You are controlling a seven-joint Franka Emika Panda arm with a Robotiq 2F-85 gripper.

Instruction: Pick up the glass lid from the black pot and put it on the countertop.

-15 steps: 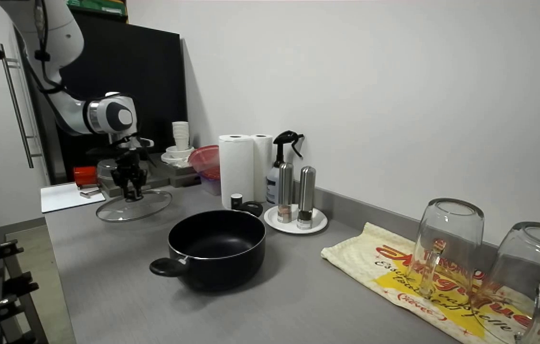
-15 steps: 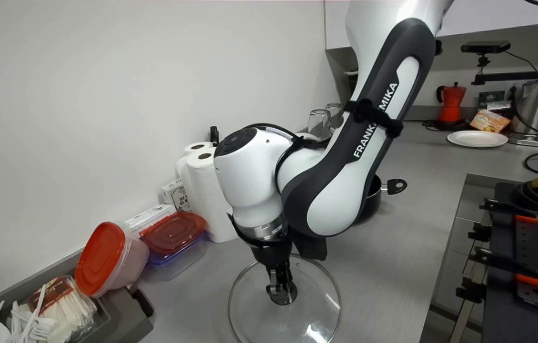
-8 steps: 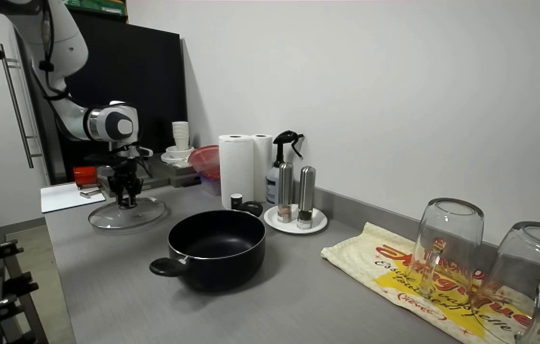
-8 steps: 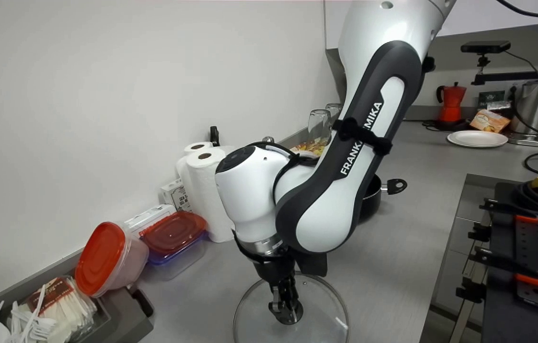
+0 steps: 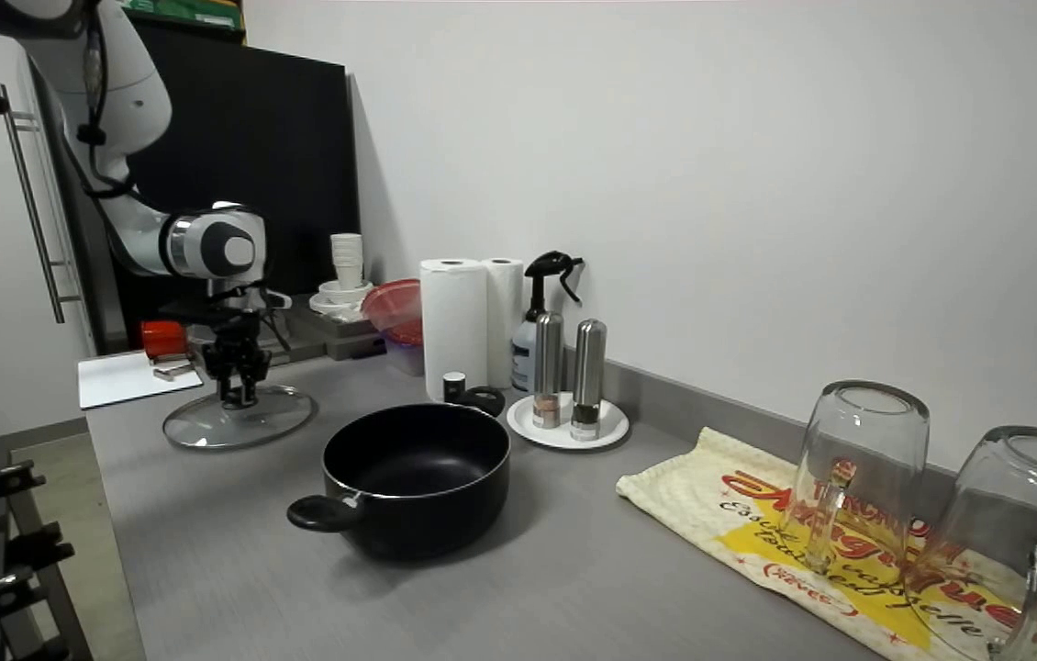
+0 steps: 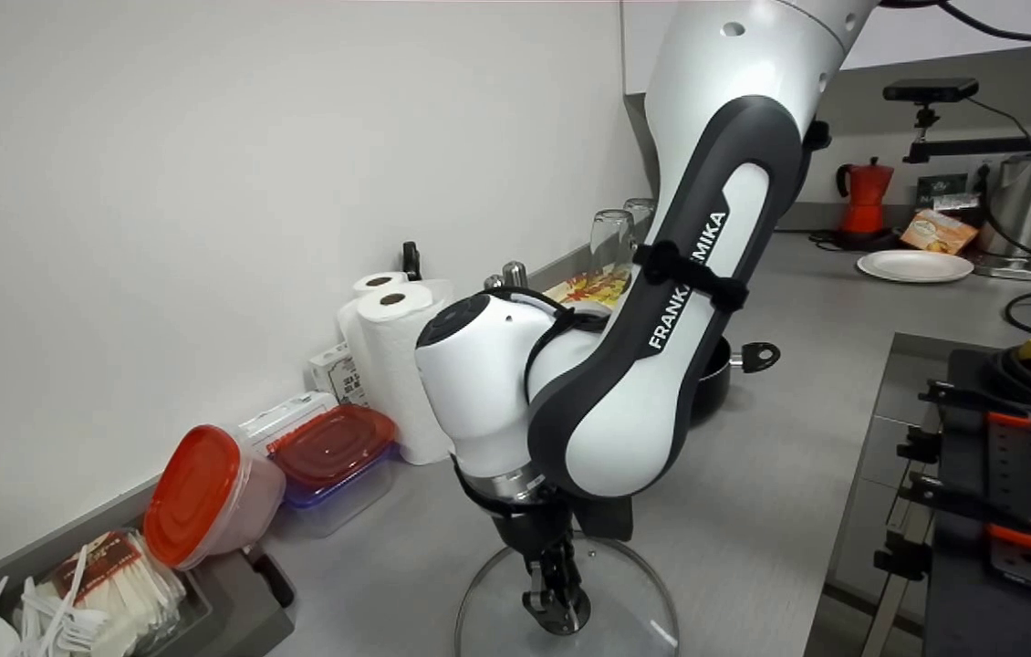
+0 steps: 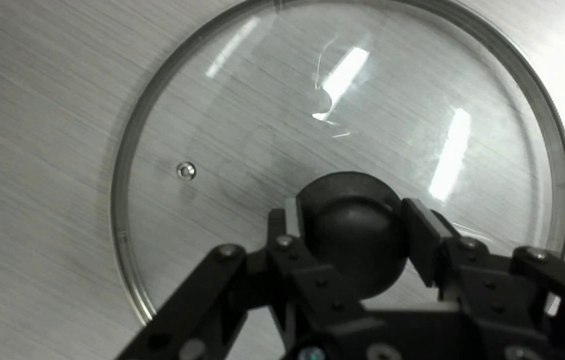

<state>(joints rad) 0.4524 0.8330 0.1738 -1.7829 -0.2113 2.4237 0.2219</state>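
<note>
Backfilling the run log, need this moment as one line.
gripper: closed on knob of glass lid | lid: off black pot, on or just above countertop, contact unclear | pot: uncovered | release: not yet

The arm [image 6: 630, 433] is glossy white with a charcoal panel [image 6: 757, 132]; I can read FRANKA lettering [image 6: 671, 318] beside a black strap [image 6: 691, 276]. The black hand [image 7: 352, 232] shows shiny screws [image 7: 227, 250].
</note>
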